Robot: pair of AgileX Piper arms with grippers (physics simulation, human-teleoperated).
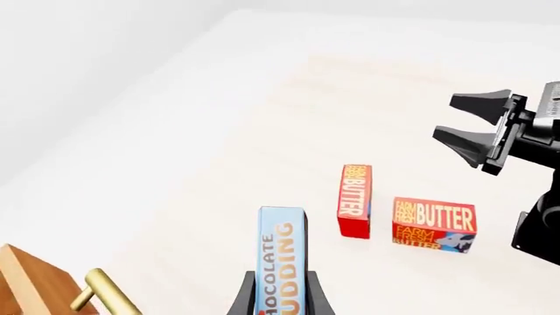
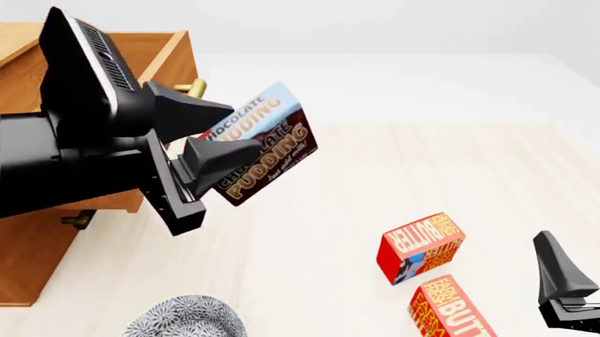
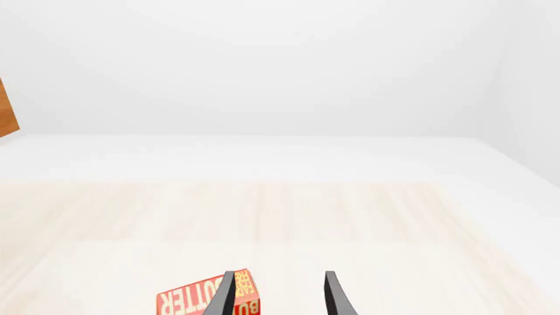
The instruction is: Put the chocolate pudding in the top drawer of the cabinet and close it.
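My left gripper is shut on the chocolate pudding and holds it tilted in the air, well above the table. The box stands just right of the top drawer's brass handle. The drawer looks pulled out from the orange-brown cabinet, and my arm hides most of it. In the left wrist view the pudding sits between my fingers, with the handle close beside it. My right gripper is open and empty, low at the near right.
Two red butter boxes lie on the table near my right gripper; one shows between its fingers. A patterned grey plate lies at the near edge. The lower drawer's handle pokes out under my left arm.
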